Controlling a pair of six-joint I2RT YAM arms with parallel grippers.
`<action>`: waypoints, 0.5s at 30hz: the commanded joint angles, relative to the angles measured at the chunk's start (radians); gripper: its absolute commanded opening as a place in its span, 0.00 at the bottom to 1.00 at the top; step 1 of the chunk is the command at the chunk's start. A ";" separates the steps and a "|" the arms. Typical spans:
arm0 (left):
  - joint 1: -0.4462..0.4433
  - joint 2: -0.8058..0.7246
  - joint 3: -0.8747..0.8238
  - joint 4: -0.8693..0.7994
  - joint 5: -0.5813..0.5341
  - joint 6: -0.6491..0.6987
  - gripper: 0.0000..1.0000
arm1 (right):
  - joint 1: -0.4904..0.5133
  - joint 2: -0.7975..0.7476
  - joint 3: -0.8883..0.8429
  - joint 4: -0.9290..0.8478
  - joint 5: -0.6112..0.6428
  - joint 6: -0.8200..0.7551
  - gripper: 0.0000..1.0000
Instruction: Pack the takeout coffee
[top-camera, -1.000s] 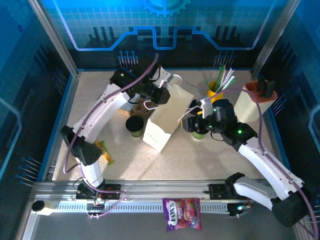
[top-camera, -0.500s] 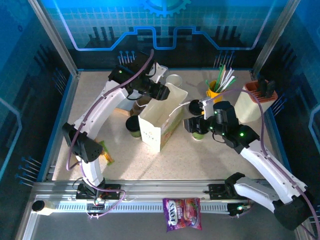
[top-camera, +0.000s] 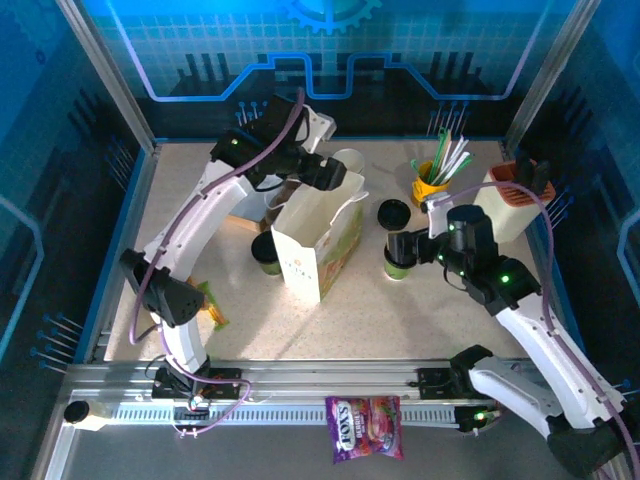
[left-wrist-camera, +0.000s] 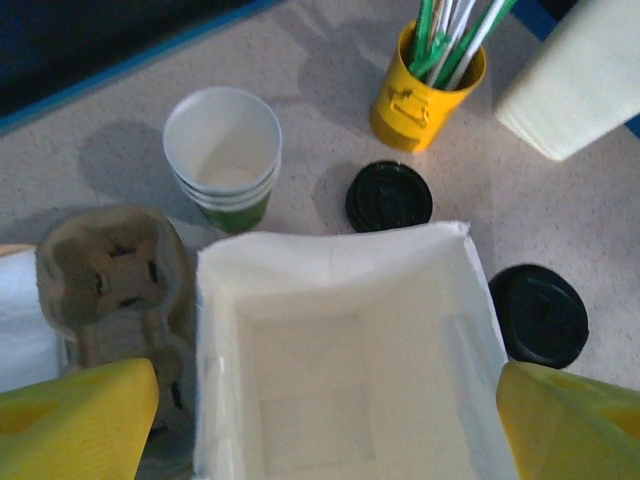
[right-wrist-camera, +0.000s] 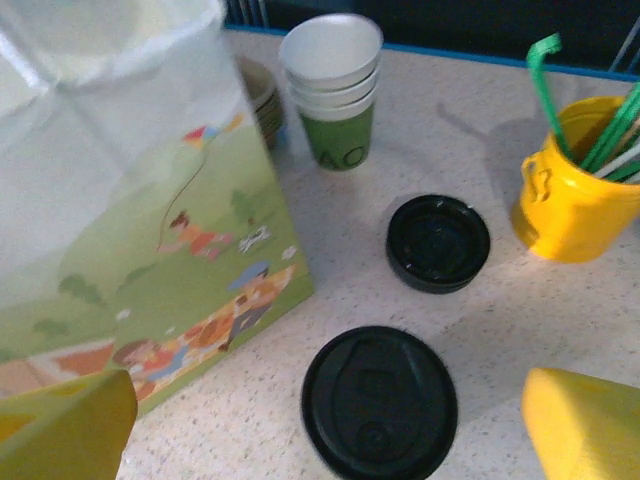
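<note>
The takeout coffee cup (right-wrist-camera: 378, 400) sits below the wide-open, empty jaws of the right gripper (right-wrist-camera: 325, 425), and the left gripper (left-wrist-camera: 322, 420) hangs wide open over the paper bag (left-wrist-camera: 340, 300) at the cup's nine o'clock.

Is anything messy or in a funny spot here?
A loose black lid lies flat on the table between the paper bag and the yellow straw cup, with no cup under it. A candy packet sits off the table, in front of the rail. Nothing looks spilled.
</note>
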 joint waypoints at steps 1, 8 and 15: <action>0.005 -0.113 -0.072 0.098 -0.039 -0.020 0.90 | -0.091 0.067 0.103 0.000 -0.135 0.011 0.99; 0.001 -0.429 -0.490 0.362 -0.044 -0.141 0.90 | -0.208 0.348 0.328 0.084 -0.464 0.092 0.99; -0.003 -0.675 -0.757 0.424 -0.072 -0.185 0.89 | -0.147 0.605 0.531 0.066 -0.547 0.065 0.91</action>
